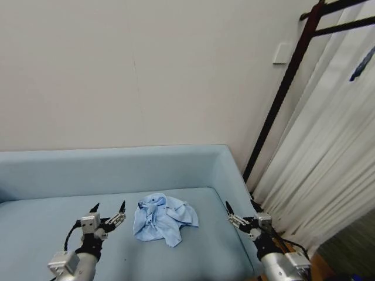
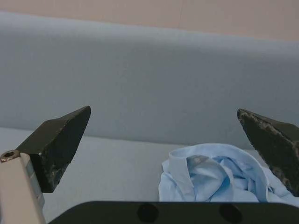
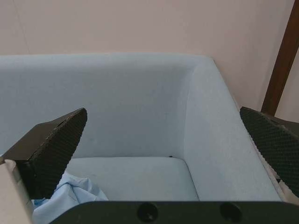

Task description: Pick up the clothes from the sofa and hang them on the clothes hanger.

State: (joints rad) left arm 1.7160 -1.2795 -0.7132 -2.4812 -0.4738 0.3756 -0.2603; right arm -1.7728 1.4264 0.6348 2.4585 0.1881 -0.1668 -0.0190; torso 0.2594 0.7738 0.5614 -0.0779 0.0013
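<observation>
A crumpled light blue shirt lies on the seat of the pale blue sofa, near its right end. My left gripper hovers open just left of the shirt, its collar lying between and beyond the dark fingertips. My right gripper is open over the sofa's right armrest, right of the shirt. A dark clothes hanger stand rises behind the sofa's right end, with its bars at the top right.
White curtains hang to the right of the sofa, beside the stand. A plain wall runs behind the sofa backrest. A white wall plate is next to the stand's pole.
</observation>
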